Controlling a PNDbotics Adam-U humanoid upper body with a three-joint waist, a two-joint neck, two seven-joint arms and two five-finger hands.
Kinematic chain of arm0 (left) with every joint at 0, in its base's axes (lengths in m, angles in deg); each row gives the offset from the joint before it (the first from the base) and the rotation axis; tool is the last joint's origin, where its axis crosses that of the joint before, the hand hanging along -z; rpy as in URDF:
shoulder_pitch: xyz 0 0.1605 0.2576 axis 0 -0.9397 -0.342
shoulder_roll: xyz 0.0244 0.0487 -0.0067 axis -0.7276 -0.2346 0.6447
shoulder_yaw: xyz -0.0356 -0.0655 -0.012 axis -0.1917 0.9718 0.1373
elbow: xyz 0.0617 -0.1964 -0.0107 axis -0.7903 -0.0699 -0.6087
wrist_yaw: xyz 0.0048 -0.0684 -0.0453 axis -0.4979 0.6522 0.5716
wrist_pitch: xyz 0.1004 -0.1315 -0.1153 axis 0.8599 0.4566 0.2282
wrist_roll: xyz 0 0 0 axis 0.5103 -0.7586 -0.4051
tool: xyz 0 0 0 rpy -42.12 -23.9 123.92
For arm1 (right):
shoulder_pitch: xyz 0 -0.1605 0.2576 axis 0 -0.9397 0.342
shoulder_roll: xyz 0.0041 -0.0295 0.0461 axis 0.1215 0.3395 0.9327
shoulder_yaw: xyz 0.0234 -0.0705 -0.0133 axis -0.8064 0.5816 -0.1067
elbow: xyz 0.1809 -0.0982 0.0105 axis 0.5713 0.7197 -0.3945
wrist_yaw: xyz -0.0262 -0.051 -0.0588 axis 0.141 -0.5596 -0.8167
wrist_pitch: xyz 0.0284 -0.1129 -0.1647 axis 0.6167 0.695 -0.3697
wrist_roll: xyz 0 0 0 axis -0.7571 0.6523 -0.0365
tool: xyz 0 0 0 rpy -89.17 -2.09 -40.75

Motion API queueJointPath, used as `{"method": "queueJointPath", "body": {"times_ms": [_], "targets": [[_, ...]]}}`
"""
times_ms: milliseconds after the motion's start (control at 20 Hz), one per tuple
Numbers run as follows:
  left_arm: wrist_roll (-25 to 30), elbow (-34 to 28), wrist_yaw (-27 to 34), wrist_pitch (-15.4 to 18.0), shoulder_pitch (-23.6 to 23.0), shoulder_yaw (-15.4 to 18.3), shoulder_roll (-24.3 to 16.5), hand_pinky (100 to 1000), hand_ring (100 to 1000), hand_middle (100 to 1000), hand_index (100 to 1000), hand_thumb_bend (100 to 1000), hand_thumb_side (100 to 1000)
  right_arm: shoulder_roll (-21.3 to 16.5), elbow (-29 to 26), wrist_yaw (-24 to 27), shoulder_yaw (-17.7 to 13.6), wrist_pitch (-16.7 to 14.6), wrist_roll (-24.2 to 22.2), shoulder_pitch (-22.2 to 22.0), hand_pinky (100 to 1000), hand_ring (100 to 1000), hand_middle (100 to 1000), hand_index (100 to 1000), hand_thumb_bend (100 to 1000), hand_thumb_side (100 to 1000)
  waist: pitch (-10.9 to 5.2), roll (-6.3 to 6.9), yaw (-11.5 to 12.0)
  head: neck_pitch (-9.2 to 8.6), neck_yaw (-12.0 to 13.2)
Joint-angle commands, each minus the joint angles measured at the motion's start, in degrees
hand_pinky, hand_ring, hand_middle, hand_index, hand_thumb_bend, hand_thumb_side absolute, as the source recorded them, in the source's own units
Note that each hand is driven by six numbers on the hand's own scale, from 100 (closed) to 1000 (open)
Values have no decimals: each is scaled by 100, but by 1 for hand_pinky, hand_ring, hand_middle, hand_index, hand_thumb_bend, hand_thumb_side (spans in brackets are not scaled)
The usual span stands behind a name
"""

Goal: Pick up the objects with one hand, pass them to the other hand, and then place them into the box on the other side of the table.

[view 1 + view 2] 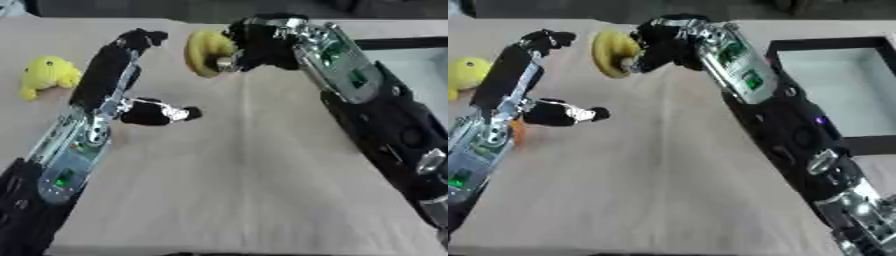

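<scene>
From the head camera I see the right hand [254, 42] raised over the far middle of the table [262, 190], its fingers curled round a yellow rounded object [206, 50] that I read as a soft toy or fruit shape; its exact kind I cannot make out. The object sits at the hand's left side, held clear of the tabletop. My left hand [131, 55] extends up the left half of the table with its fingers straight and relaxed, thumb [171, 112] spread out to the right, holding nothing; its fingertips lie just beside the held yellow object but apart from it. A second yellow toy [48, 75], lumpy with small dark marks, lies on the table at the far left, near the left hand's outer edge and not touching it. In the right eye view a black-rimmed box [833, 85] with a pale floor stands on the right side of the table, just beside the right forearm. A small orange patch [517, 134] shows by the left wrist; I cannot identify it.
</scene>
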Motion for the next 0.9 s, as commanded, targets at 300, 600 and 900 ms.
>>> {"method": "queueJointPath", "body": {"times_ms": [300, 600, 900], "targets": [[-129, -139, 189, -213, -90, 271, -493, 754, 778, 708, 870, 875, 439, -1120, -301, 495, -516, 69, 387, -241, 794, 688, 456, 435, 226, 100, -196, 34, -63, 38, -149], [-232, -297, 428, -295, -176, 414, -880, 752, 771, 702, 831, 879, 443, -2108, -151, 757, -974, -15, 820, -658, 797, 691, 465, 448, 207, 100, -202, 54, -102, 16, -347], [-313, -423, 745, -327, -265, 527, -1201, 749, 767, 712, 817, 861, 429, -2784, 232, 629, -1303, -218, 1198, -1048, 798, 693, 471, 456, 212, 100, -186, 90, -111, -86, -569]]}}
